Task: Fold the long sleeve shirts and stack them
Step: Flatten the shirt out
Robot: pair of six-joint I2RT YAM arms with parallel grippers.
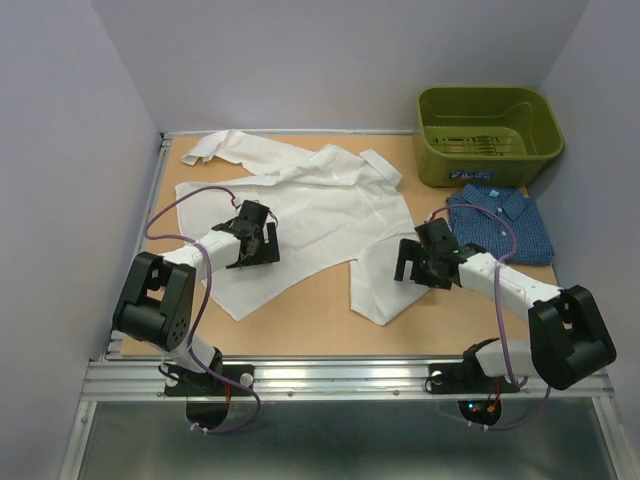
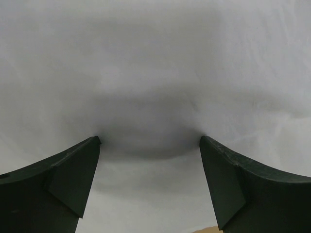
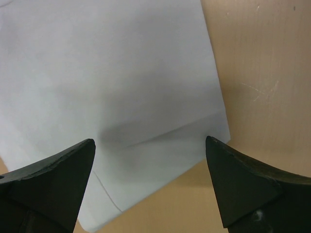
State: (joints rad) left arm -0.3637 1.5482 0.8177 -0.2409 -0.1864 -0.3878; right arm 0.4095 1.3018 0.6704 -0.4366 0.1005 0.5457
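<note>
The white shirt lies spread mid-desk; the blue shirt sits folded at the right, near the bin. The left gripper and right gripper hang jaws apart, empty, over the white shirt's left body and right edge. Best to pinch opposite edges low and fold evenly together.

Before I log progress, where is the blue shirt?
Top view: the blue shirt lies folded on the right, just in front of the green bin.
</note>
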